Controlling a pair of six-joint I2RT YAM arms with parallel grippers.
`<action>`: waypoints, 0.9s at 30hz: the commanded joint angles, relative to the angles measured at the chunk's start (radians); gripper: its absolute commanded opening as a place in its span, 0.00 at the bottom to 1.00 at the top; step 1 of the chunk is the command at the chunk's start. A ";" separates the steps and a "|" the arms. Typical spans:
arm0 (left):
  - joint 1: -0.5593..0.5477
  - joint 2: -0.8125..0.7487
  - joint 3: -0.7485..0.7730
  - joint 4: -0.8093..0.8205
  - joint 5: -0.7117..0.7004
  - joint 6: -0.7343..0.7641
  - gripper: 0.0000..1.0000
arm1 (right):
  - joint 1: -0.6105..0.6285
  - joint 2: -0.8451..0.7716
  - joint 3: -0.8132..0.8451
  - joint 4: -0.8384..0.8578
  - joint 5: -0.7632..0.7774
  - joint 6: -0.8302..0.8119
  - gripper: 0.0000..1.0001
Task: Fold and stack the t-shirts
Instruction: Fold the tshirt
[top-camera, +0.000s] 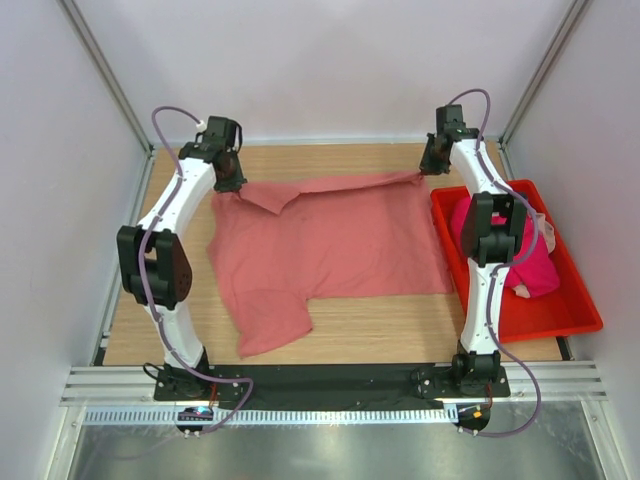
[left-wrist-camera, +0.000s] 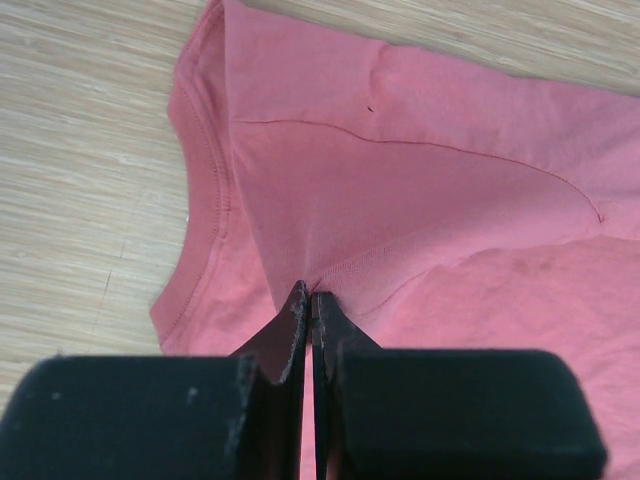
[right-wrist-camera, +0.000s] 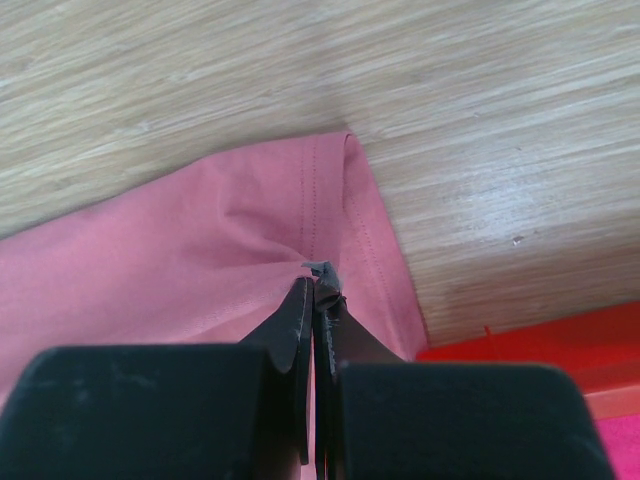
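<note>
Ideally, left end effector (left-wrist-camera: 308, 293) and right end effector (right-wrist-camera: 318, 273), both clamped on the salmon t-shirt (top-camera: 340, 240), carry its far edge together, taut

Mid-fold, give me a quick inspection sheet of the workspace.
Surface: light wooden table.
Job's things: salmon t-shirt spread on table, far left edge folded over; magenta t-shirt crumpled in red bin.
Clutter: nothing seen.
Grippers: left gripper shut on salmon t-shirt near collar; right gripper shut on its far right corner.
Cables: purple cable along each arm.
Surroundings: white walls, metal frame.
</note>
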 joint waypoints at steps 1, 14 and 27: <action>0.015 -0.057 -0.006 -0.045 0.025 0.011 0.00 | 0.001 -0.071 0.022 -0.024 0.030 0.000 0.01; 0.015 -0.020 -0.073 -0.056 0.074 -0.003 0.00 | 0.001 -0.054 0.043 -0.056 0.030 -0.003 0.01; 0.015 -0.005 -0.105 -0.059 0.074 -0.011 0.00 | -0.004 -0.047 0.042 -0.062 0.023 -0.027 0.01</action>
